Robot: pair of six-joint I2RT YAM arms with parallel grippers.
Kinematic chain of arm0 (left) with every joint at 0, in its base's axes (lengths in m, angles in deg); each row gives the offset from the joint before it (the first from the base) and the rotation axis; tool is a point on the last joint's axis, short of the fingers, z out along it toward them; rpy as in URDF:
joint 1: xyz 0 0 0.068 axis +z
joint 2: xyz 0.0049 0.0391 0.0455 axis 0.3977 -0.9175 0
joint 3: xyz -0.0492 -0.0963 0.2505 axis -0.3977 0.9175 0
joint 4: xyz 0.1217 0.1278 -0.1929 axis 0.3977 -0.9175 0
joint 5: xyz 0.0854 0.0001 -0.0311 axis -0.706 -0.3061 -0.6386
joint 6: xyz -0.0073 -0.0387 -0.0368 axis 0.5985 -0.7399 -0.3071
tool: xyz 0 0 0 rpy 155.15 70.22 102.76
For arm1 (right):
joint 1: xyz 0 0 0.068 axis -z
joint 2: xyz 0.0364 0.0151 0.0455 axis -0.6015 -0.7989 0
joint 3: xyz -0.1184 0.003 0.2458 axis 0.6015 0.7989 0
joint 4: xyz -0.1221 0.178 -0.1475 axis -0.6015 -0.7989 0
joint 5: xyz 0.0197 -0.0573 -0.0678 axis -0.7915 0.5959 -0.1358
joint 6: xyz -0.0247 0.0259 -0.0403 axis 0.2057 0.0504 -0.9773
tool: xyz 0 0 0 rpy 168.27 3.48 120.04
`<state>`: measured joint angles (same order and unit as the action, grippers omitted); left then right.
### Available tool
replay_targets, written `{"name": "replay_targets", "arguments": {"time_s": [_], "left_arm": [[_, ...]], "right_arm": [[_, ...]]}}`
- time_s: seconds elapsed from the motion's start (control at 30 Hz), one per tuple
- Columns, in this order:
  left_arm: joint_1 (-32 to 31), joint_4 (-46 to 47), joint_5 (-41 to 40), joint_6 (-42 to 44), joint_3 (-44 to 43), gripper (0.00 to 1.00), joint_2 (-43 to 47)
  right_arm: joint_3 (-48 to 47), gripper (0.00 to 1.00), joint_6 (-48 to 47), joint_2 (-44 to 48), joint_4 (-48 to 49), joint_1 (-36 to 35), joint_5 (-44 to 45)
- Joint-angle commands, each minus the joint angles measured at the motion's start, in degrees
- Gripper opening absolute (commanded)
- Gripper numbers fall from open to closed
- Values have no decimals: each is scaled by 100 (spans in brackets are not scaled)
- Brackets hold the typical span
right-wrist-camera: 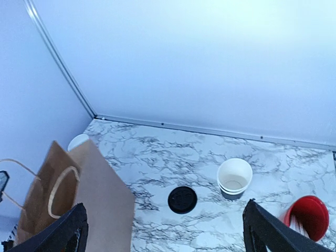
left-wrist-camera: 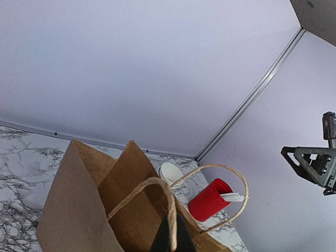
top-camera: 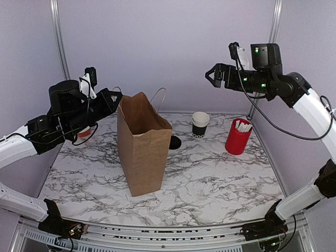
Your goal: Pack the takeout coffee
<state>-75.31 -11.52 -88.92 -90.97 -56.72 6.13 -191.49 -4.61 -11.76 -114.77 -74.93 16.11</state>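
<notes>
Where the brown paper bag [top-camera: 142, 152] stands upright and open-mouthed on the near middle of the marble counter [top-camera: 210, 178], the left pincer [top-camera: 117, 97] sits at its top left edge with its jaws fully closed. Its tips lie right against the nearer twine handle [left-wrist-camera: 157, 179], though whether the twine is actually pinched between them cannot be told. Just behind the bag's right side the round black lid [top-camera: 176, 142] lies flat on the counter, partly hidden by the bag. Off to the right, the red cylinder [top-camera: 237, 140] holds white sticks [top-camera: 243, 125]. Farther back, between lid and cylinder and touching neither, the takeout cup [top-camera: 200, 126] stands upright and uncovered, white above and black below on the outside, white inside, with white print low on its side. High above the far right of the counter, the right pincer [top-camera: 210, 76] hangs in the air with its jaws spread wide and nothing between them.
</notes>
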Motion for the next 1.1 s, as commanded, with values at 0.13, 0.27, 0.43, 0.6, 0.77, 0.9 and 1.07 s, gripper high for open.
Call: {"name": "replay_targets", "arguments": {"time_s": [0.13,0.27,0.43,0.6,0.77,0.9,1.07], "left_arm": [[166,-301,76,-58,184,7,365],[187,-361,38,-116,312,13,549],[191,-620,-6,-118,368,21,788],[188,-1023,-238,-101,488,39,1159],[191,-1289,-462,-45,721,60,1585],[187,-1412,-556,65,817,77,1866],[187,-1487,-853,257,803,96,2151]], "right_arm": [[1121,100,120,385,180,713,-113],[1296,100,56,454,83,745,131],[1344,100,-14,475,-74,762,311],[1329,100,-86,462,-228,776,414],[1333,100,-132,395,-370,797,562],[1309,100,-135,342,-495,827,744],[1360,100,-134,381,-616,1070,756]]}}
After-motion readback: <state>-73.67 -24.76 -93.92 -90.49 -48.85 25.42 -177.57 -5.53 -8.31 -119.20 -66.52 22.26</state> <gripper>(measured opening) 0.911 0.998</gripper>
